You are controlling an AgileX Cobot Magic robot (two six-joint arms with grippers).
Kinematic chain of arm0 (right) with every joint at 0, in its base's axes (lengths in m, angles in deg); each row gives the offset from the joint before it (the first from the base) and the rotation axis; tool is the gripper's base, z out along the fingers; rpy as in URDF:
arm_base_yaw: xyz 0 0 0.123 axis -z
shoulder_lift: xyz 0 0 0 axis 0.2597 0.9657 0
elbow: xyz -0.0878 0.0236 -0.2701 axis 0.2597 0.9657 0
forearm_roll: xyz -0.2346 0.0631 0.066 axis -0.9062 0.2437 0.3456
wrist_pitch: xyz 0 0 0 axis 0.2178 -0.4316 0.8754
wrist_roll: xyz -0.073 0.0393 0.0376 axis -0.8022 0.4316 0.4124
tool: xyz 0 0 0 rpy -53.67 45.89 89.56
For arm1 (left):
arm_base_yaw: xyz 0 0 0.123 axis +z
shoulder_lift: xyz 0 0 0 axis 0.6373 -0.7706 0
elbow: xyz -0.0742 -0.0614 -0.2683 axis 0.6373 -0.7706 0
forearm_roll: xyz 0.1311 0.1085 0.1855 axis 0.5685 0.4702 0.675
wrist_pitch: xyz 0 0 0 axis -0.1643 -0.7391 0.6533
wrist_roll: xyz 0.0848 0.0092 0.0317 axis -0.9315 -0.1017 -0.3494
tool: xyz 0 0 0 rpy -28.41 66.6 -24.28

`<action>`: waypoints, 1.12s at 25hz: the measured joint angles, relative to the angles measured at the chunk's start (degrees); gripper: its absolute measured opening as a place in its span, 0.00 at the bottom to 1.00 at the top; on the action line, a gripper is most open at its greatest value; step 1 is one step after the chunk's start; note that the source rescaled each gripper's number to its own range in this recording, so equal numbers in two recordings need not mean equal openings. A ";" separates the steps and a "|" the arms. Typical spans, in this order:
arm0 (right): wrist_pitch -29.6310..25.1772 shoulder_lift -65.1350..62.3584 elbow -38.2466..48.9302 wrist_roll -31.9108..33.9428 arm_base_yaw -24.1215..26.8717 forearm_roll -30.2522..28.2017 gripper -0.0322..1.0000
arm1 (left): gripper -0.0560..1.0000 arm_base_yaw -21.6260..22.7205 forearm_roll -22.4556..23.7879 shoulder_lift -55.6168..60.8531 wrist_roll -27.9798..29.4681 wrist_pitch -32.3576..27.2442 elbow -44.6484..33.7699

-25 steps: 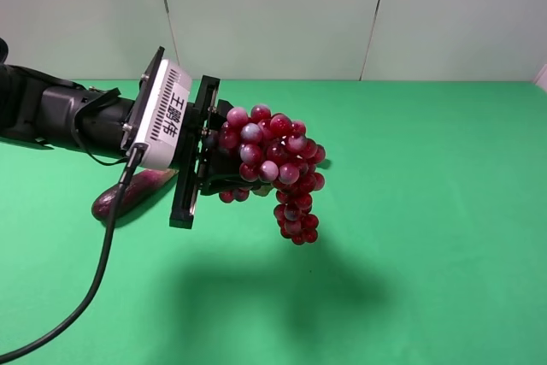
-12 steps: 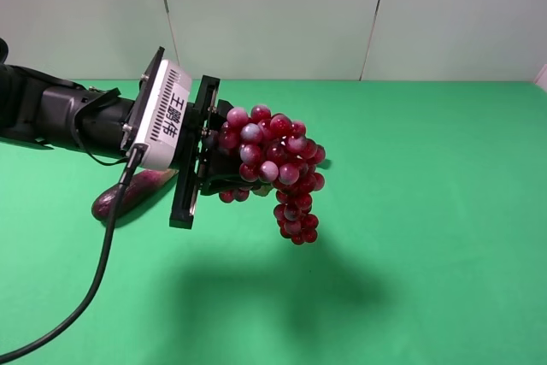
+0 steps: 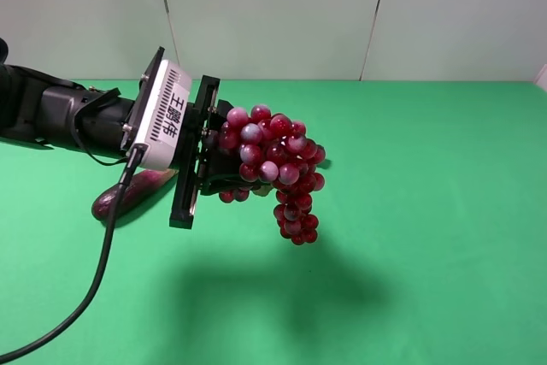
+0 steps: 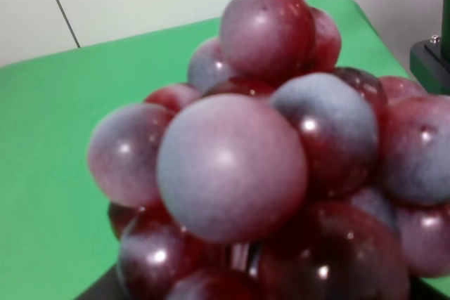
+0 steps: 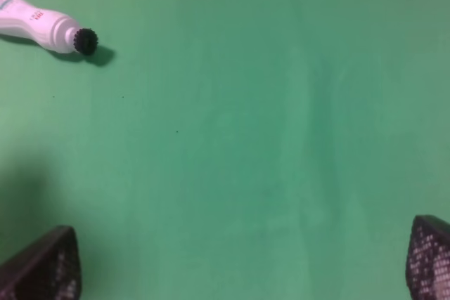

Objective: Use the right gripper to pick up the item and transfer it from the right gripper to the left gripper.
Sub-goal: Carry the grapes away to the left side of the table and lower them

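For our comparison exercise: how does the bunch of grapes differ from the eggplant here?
The grapes hang in the air, clamped in the left gripper; the eggplant lies on the green table. The grapes are a cluster of many round berries; the eggplant is one long smooth body. The grapes are mostly in view; the eggplant is partly hidden behind the gripper. Both are dark reddish purple.

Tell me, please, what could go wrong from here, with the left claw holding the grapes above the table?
1. The left claw grips the bunch of grapes at its upper end only. The lower part hangs free, so a quick move might swing it or loosen the hold.
2. The eggplant lies on the table below the left arm, and the cable hangs close by it. Lowering the arm could knock or drag the eggplant.
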 joint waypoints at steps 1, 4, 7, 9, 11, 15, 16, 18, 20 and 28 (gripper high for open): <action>0.00 0.00 0.00 0.00 0.10 0.00 1.00 | 0.05 0.00 0.00 0.00 0.00 0.00 0.00; 0.00 -0.08 0.00 0.00 2.25 0.00 1.00 | 0.05 0.00 0.00 0.00 0.00 0.00 0.00; -0.01 -1.96 0.05 0.00 4.96 0.05 1.00 | 0.05 0.00 0.00 0.00 0.00 0.00 0.00; -0.01 -4.64 0.05 0.00 5.53 0.11 1.00 | 0.05 0.00 0.00 0.00 0.00 0.00 0.00; -0.01 -7.07 0.05 0.00 5.79 0.17 1.00 | 0.05 0.00 0.00 0.00 0.00 0.00 0.00; -0.01 -7.67 0.05 0.00 6.66 0.36 1.00 | 0.05 0.00 0.00 0.00 0.00 -0.02 0.00; -0.01 -7.73 0.05 0.00 7.31 0.47 1.00 | 0.05 0.00 0.00 0.00 0.00 -0.02 0.00; -0.01 -7.73 0.05 0.00 8.82 0.74 1.00 | 0.05 0.00 0.00 0.00 0.00 -0.02 0.00; -0.01 -7.73 0.05 0.00 9.85 1.10 1.00 | 0.05 0.00 0.00 0.00 0.00 -0.02 0.00; -0.01 -7.73 0.05 0.00 10.28 1.55 1.00 | 0.05 0.00 0.00 0.00 0.00 -0.02 0.00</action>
